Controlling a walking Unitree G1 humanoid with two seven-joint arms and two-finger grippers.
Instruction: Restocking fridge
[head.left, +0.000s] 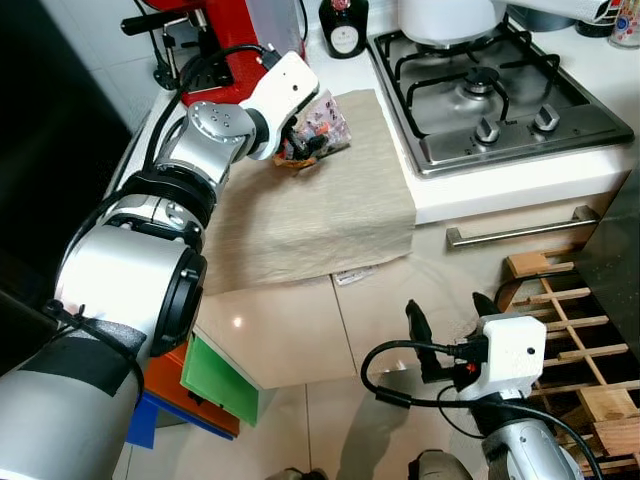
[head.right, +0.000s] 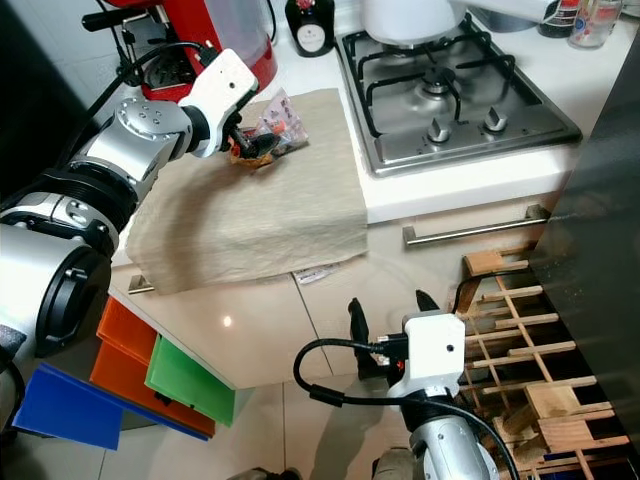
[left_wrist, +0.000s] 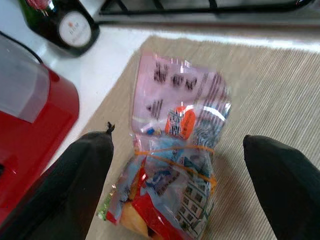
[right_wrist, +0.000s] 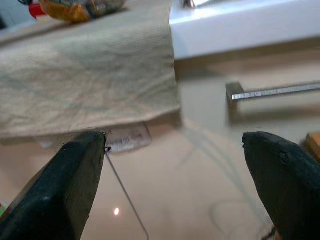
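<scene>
Now left pincer (left_wrist: 175, 165) astride snack bag (left_wrist: 175, 160), spread

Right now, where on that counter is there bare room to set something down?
The beige cloth is bare between the snack bag at its back edge and its front hem, beside the hob. The back is crowded: red appliance, dark bottle. The left gripper straddles the bag.
</scene>
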